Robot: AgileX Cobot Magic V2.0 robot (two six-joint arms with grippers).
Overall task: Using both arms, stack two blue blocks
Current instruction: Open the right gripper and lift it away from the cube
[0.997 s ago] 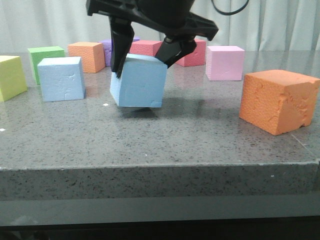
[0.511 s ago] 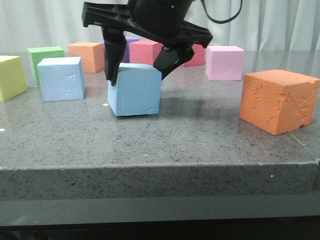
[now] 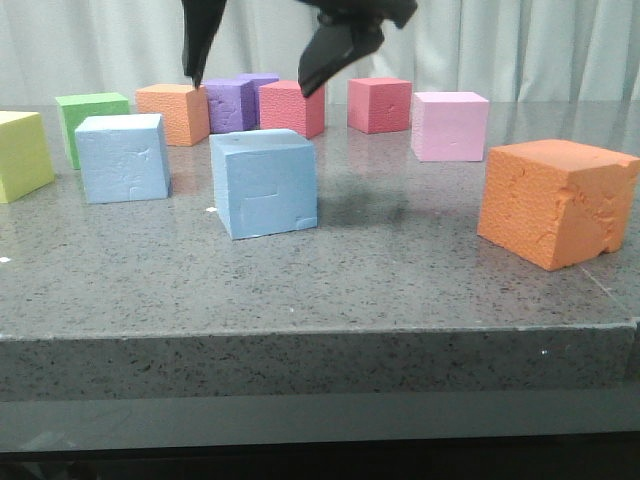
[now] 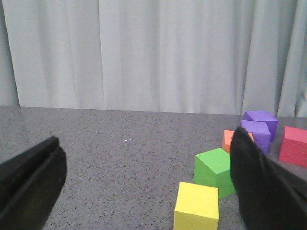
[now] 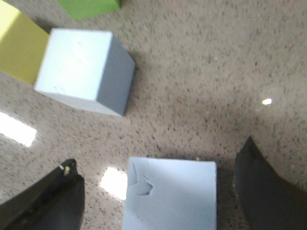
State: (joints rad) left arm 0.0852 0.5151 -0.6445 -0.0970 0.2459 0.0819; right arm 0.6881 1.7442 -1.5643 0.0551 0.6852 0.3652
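Observation:
Two blue blocks rest on the grey table, apart from each other: one (image 3: 265, 185) near the middle, the other (image 3: 122, 158) to its left. My right gripper (image 3: 250, 80) hangs open above the middle block, with both fingers clear of it. In the right wrist view that block (image 5: 170, 194) lies below, between the spread fingers of the right gripper (image 5: 158, 152), and the other block (image 5: 79, 69) sits further off. My left gripper (image 4: 146, 139) is open and holds nothing; it does not show in the front view.
A large orange cube (image 3: 555, 200) sits at the front right. A yellow cube (image 3: 20, 155) and a green cube (image 3: 90, 115) are at the left. An orange cube (image 3: 175, 112), purple cubes (image 3: 232, 103), red cubes (image 3: 292, 108) and a pink cube (image 3: 450, 125) line the back.
The right gripper set the tilted blue block down flat, opened and rose well above it. The other blue block has not moved.

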